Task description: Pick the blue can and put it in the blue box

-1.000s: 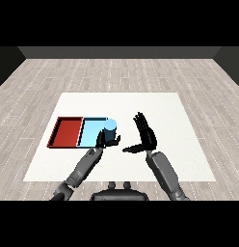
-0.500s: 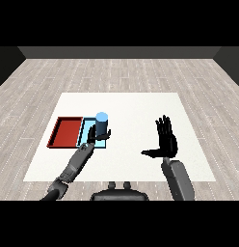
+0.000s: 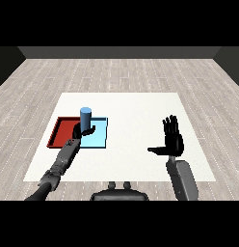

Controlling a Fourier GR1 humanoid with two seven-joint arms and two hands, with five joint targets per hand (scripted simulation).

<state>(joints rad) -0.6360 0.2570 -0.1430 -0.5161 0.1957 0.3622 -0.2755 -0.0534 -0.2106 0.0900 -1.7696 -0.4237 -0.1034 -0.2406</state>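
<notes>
The blue can (image 3: 86, 118) is upright over the left part of the light blue tray (image 3: 99, 135). My left hand (image 3: 83, 131) is curled round the can's lower half, and its base is hidden, so I cannot tell whether it touches the tray. The red tray (image 3: 61, 132) lies directly left of the blue one. My right hand (image 3: 172, 140) is raised above the table's right side, fingers straight and thumb spread, holding nothing.
Both trays lie side by side on the left of the white table (image 3: 136, 111). The table's near edge runs beneath my forearms.
My left hand has carried the blue can leftward and farther back over the blue tray. My right hand has drifted right, away from the trays, and stays open.
</notes>
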